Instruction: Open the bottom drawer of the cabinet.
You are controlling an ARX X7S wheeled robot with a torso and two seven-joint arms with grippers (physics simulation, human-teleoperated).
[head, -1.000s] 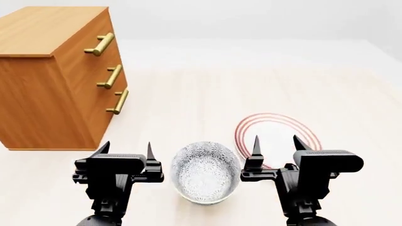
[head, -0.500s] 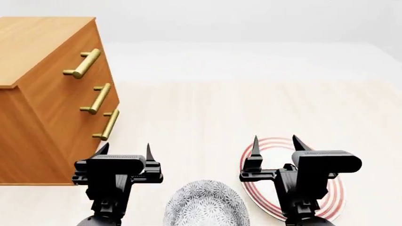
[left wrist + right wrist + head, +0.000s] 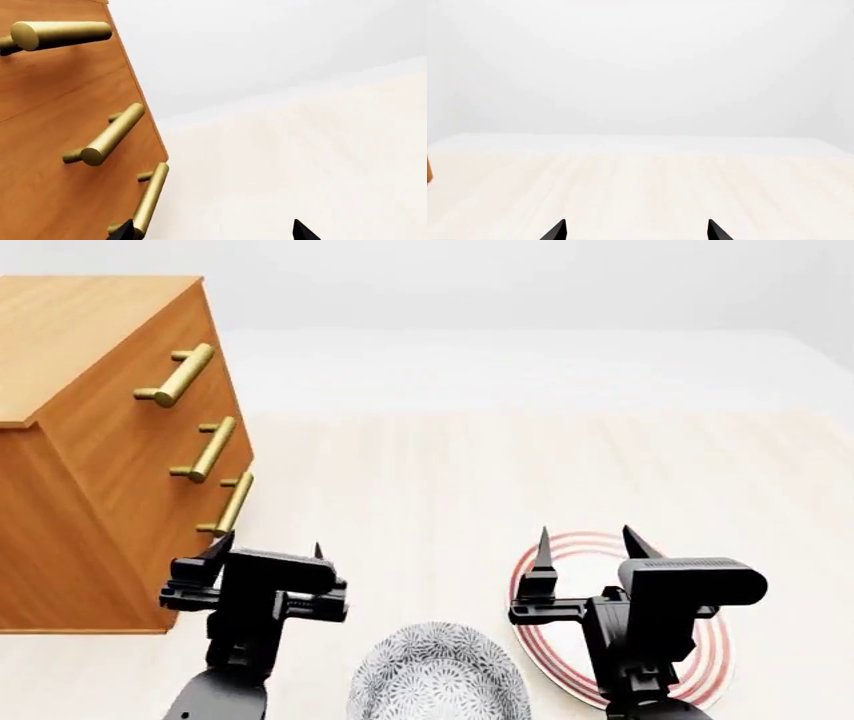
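Note:
The orange-brown wooden cabinet stands at the left with three brass bar handles. The bottom drawer is shut; its handle is the lowest one. My left gripper is open and turned towards the cabinet, one fingertip just below that handle's near end. In the left wrist view the cabinet front fills one side, the bottom handle touches one fingertip in the picture, and the gripper is empty. My right gripper is open and empty over the plate; it also shows in the right wrist view.
A patterned grey bowl sits at the near edge between my arms. A white plate with red rings lies under my right arm. The pale wooden floor stretches ahead.
One second ago the view shifted, bringing the cabinet closer. Since half a second ago my left gripper has turned and moved towards the bottom handle. The right arm is still.

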